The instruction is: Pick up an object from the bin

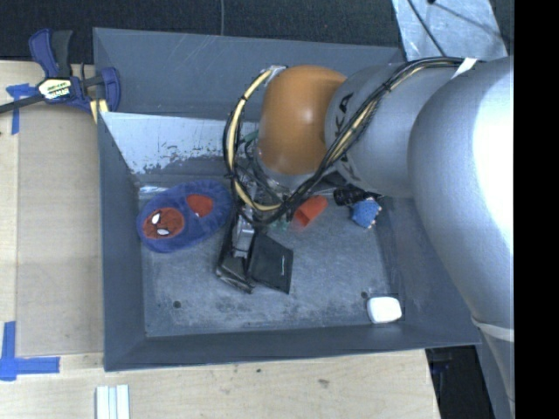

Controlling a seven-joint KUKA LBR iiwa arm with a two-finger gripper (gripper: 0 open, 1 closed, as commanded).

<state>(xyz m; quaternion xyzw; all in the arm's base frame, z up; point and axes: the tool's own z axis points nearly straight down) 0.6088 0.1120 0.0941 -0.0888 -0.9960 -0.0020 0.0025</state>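
Observation:
My gripper [253, 267] hangs low over the middle of the bin floor, below the orange wrist cover. Its two black fingers stand apart, so it is open, and I see nothing between them. A blue plush toy [182, 216] with a red spider-mask face lies just left of the gripper, close to the left finger. A small red object [307, 212] lies just to the upper right, partly under the wrist and cables.
A small blue object [365, 212] lies further right, near the arm. A white rounded object [384, 309] sits in the front right corner. The large grey arm covers the bin's right side and back right.

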